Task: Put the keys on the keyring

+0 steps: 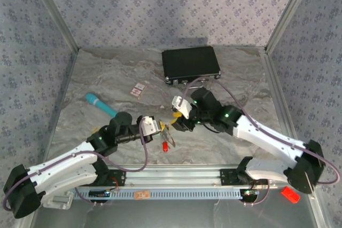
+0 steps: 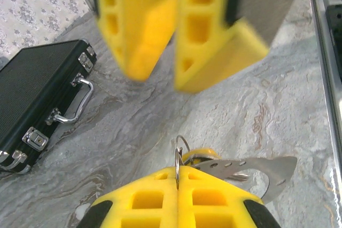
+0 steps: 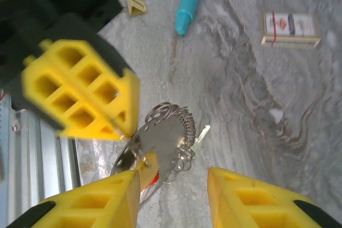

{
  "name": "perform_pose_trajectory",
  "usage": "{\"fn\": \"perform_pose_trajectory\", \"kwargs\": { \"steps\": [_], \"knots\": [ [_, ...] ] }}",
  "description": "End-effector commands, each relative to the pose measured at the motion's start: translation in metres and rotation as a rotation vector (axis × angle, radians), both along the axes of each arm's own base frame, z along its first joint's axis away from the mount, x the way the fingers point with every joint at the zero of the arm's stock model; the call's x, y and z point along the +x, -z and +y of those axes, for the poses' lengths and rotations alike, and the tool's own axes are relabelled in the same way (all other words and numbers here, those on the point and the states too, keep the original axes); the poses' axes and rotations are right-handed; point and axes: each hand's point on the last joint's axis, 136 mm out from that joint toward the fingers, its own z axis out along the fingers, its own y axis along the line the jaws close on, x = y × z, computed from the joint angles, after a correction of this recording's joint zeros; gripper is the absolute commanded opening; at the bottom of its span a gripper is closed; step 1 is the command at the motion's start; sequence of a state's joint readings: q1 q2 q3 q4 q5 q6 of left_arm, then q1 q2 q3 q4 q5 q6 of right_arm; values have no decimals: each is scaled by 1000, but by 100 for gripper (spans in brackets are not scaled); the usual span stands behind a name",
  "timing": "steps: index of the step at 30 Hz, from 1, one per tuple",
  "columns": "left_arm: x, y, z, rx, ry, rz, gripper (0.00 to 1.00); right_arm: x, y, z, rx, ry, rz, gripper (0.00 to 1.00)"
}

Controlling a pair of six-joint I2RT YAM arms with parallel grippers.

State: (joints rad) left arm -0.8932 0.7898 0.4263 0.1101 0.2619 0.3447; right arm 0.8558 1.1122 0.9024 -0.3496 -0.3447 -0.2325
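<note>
- Keyring (image 2: 178, 153): a thin wire loop, pinched edge-on in the seam of the left gripper (image 2: 178, 173). The gripper's yellow pads are pressed together on it at bottom centre of the left wrist view.
- Reason for this hold, as I judge it: the loop stands clear above the pads and is steadied, so the other arm can work a key onto it.
- Top view: left gripper (image 1: 155, 129) and right gripper (image 1: 179, 121) meet nose to nose at mid-frame. The ring's red tag (image 1: 165, 147) shows just below them.
- Right gripper in its own wrist view: jaws parted, nothing between them. The ring bundle sits just above the gap, at lower centre of the frame.
- Keys (image 3: 201, 134): one silvery blade pokes out to the right of the wire coil.
- A yellow key head (image 2: 199, 156) sits right behind the pinched loop, against a flat metal plate (image 2: 262, 169).
- Whether any key is already threaded on the loop I cannot tell, since wire, plate and key overlap in both wrist views.
- Risk: the wire is springy and the grip is narrow, so a sideways push could twist the ring out of the seam.
- Not in play: teal stick (image 1: 100, 104) at centre left, black case (image 1: 191, 63) at upper centre, yellow binder clip (image 3: 133, 5) at the top of the right wrist view.
</note>
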Motion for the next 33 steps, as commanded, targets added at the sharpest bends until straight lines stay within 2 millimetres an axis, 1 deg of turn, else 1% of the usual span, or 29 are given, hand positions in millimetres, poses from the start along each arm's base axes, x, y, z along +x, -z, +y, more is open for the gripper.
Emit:
{"fn": "perform_pose_trajectory", "kwargs": {
  "steps": [1,4,6,9,14,18,21,26,33],
  "knots": [
    [-4,-21,-4,-126,5,16,0,-15,-11,1,60,-151,-213,39],
    [-6,-24,-4,-155,8,19,0,-22,-15,5,101,-222,-337,38],
    [-9,-26,-4,-176,20,16,0,-22,-17,10,111,-235,-356,36],
    [-13,-26,-4,-194,46,20,0,-25,-18,18,125,-271,-348,33],
    [-18,-27,-7,-212,75,27,0,-31,-13,27,142,-318,-316,28],
    [-19,-27,-7,-213,78,26,0,-36,-3,28,129,-336,-284,27],
    [-19,-26,-7,-211,83,24,0,-35,2,28,121,-329,-275,27],
    [-23,-29,-8,-214,107,22,0,-29,1,30,120,-308,-286,22],
    [-26,-30,-8,-220,119,20,0,-31,6,33,112,-326,-262,17]
  ]
}}
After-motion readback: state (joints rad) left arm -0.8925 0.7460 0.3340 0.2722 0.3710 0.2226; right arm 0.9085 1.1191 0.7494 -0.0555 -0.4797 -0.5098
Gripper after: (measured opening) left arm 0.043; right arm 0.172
